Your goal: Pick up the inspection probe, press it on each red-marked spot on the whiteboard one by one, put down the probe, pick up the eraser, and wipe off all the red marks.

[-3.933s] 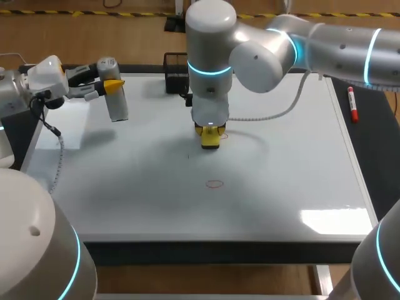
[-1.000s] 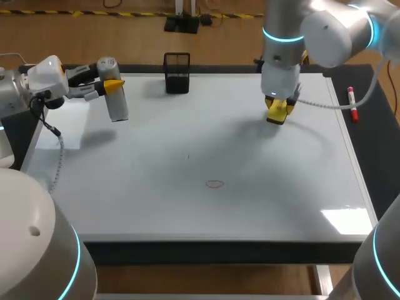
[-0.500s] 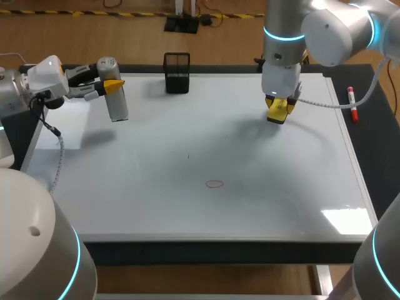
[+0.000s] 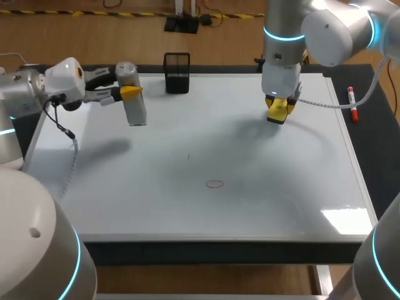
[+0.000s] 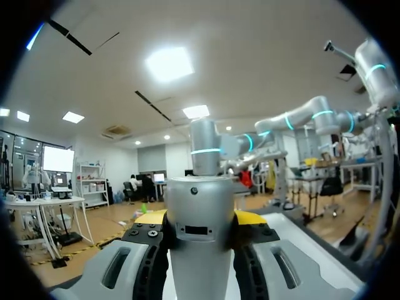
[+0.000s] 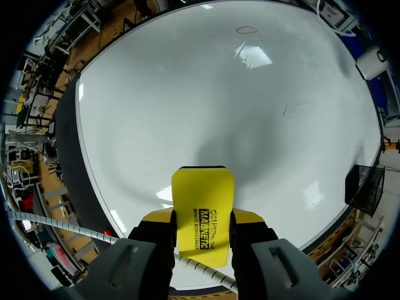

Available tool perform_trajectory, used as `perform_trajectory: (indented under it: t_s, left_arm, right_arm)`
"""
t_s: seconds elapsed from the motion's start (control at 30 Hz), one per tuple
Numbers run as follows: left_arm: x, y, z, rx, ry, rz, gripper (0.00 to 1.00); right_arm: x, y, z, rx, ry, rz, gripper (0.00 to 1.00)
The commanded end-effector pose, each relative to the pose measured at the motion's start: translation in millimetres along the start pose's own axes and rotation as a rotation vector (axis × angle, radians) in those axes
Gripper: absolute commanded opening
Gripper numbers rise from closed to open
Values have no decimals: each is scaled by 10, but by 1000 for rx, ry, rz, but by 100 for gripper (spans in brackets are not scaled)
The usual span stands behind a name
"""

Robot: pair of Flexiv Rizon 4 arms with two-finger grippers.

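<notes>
My left gripper point(image 4: 125, 92) is shut on the grey cylindrical inspection probe point(image 4: 132, 94), held above the whiteboard's point(image 4: 187, 212) far left part; in the left wrist view the probe point(image 5: 200, 231) stands between the yellow-tipped fingers point(image 5: 150, 218). My right gripper point(image 4: 278, 107) is shut on the yellow eraser point(image 4: 277, 112) over the board's far right area; the eraser point(image 6: 202, 209) sits between its fingers. One small red ring mark point(image 4: 215, 184) lies near the board's middle, also seen far ahead of the eraser as the red mark point(image 6: 246, 29).
A black mesh holder point(image 4: 177, 72) stands at the board's far edge. A red marker pen point(image 4: 352, 104) lies on the dark mat right of the board. A faint dark scribble point(image 4: 188, 156) is on the board left of centre.
My left arm has carried the probe to the right, further over the board. The right arm with the eraser has stayed over the far right.
</notes>
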State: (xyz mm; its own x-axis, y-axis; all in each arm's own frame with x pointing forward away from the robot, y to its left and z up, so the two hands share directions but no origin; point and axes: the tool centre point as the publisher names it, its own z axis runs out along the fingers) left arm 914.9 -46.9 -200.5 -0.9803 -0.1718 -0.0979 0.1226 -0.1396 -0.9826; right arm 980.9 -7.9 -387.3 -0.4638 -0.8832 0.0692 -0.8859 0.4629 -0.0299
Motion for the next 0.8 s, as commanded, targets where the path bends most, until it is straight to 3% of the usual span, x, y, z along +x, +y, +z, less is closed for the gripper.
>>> perform_trajectory:
  t_s: [0.03,0.43,0.8]
  left_arm:
    - [231,-28,226,5,-15,6,0]
    - [904,-10,736,10,76,-6,0]
    - [1450,274,1120,53,142,-92,0]
  right_arm:
    - [2,-6,-9,1,3,-1,0]
    - [2,-6,-9,1,3,-1,0]
    - [2,-6,-9,1,3,-1,0]
